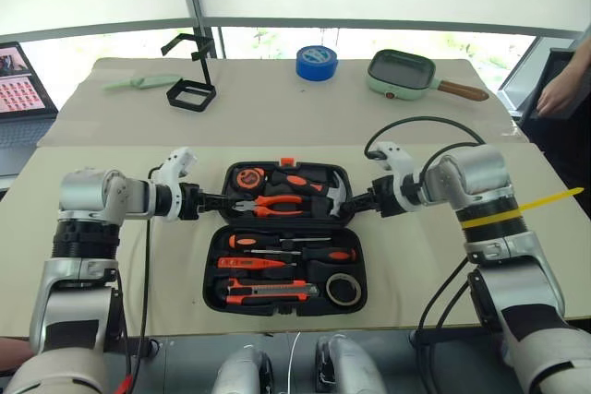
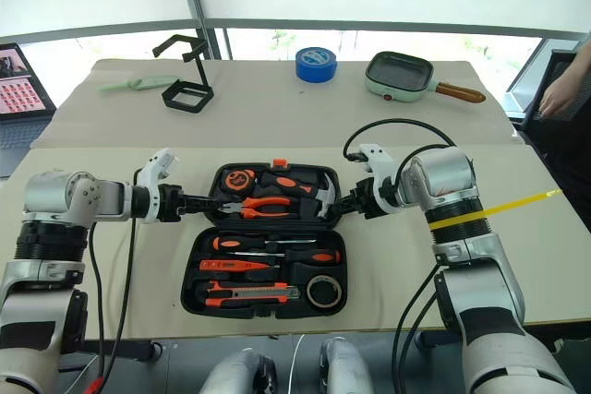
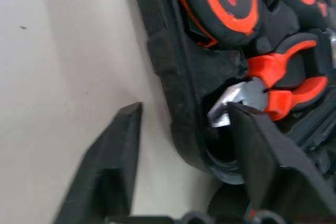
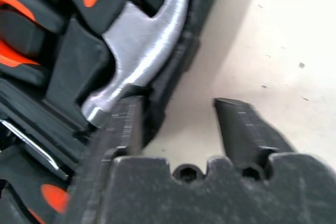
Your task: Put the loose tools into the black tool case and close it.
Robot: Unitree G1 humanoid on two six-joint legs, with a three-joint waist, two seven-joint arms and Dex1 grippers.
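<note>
Here the case (image 1: 284, 239) lies open on the counter (image 1: 111, 256), tools seated in its slots. The left pincer (image 1: 222, 200) and right pincer (image 1: 354, 202) each straddle a side edge of the far half, fingers apart. Beyond sits a blue tape roll (image 1: 316, 62).

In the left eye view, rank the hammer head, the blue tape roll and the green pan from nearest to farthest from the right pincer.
1. Hammer head: in the case's far half, beside the right pincer.
2. Green pan: far table, right.
3. Blue tape roll: far table, centre.
</note>
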